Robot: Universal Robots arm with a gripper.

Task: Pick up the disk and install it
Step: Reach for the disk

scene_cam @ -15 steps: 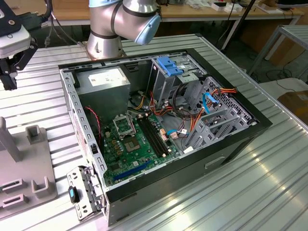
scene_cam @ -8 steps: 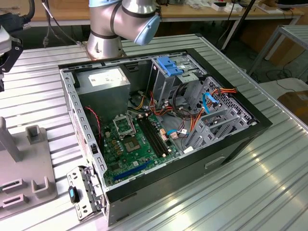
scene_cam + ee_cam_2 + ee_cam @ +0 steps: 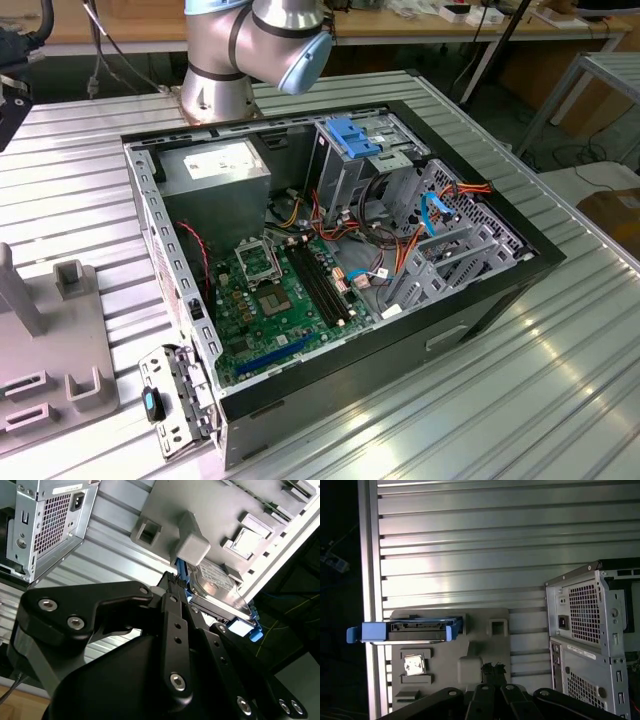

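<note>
The disk (image 3: 415, 630) stands on edge at one end of a grey plastic plate (image 3: 440, 655), at the end away from the case (image 3: 585, 630) and by the table's (image 3: 470, 545) edge. In both wrist views it is a flat slab of grey metal, framed by a bright blue plastic rail whose ends stick out past it.

My pincer (image 3: 492, 669) hangs near the disk but apart from it. Its black fingers are pressed together with nothing between them.

The plate is matt and moulded, with blocky posts and square pockets. One pocket holds a square silver chip (image 3: 413, 665).

The table is ribbed aluminium, bright and slatted. In the exterior view the plate lies on the exterior view's left of the case.

The case is a black box with its side off. Inside it lie a green board (image 3: 280, 300), a grey power unit (image 3: 215, 165), perforated steel cages and red, orange and blue wires.
</note>
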